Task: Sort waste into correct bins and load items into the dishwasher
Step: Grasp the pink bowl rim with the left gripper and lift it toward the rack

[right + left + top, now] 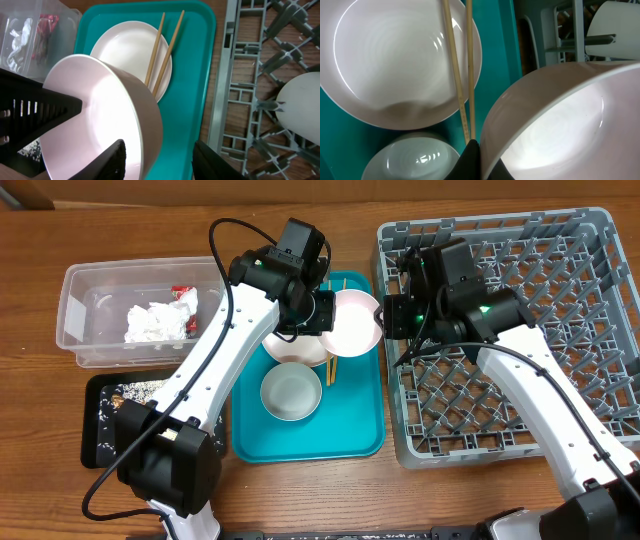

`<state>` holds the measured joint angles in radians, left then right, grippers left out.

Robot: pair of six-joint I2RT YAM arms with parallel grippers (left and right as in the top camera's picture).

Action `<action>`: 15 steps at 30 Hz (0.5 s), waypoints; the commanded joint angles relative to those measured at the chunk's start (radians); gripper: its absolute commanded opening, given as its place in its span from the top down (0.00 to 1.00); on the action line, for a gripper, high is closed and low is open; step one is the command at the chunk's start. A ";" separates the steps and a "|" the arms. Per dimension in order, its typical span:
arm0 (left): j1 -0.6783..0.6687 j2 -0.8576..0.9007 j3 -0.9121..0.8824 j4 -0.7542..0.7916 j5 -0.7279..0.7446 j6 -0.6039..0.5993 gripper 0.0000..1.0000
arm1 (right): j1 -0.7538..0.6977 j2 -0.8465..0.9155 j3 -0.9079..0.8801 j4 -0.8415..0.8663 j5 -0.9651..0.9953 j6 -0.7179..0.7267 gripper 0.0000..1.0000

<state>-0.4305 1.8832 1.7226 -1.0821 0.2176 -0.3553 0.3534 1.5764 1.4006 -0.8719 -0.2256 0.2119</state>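
Overhead, the left arm [215, 350] hid most of the plate [290, 353]. The left gripper [327, 311] pinched the tilted pink bowl [356, 323] above the right edge of the teal tray [352, 430]; the right gripper [388, 316] (jaws spread) straddled its wall.

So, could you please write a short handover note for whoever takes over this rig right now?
Left gripper: shut on the pink bowl at its rim, holding it tilted over the teal tray near its right edge.
Right gripper: open, fingers either side of the bowl's wall, not gripping.
Done: napkin and wrapper in the tub; scraps in the black tray; cup in the rack.
Left: hand the bowl over and rack it; then the plate, the chopsticks lying on it, and the grey bowl, all on the teal tray.
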 commanded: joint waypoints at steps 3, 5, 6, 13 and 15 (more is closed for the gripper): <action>-0.005 -0.014 0.016 0.006 0.019 0.015 0.96 | 0.001 -0.003 0.013 -0.011 -0.023 0.001 0.66; -0.005 -0.014 0.016 0.006 0.019 0.014 0.96 | 0.001 -0.003 0.013 -0.031 -0.023 0.001 0.71; -0.005 -0.014 0.016 0.008 0.019 0.014 0.96 | 0.001 -0.003 0.013 -0.042 -0.023 0.001 0.71; -0.005 -0.014 0.016 0.025 0.019 0.006 0.96 | 0.001 -0.003 0.013 -0.056 -0.023 0.014 0.73; -0.005 -0.014 0.016 0.028 0.020 -0.001 0.96 | 0.001 -0.003 0.013 -0.053 -0.023 0.045 0.74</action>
<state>-0.4324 1.8832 1.7226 -1.0615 0.2176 -0.3557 0.3534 1.5776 1.4006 -0.9276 -0.2478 0.2214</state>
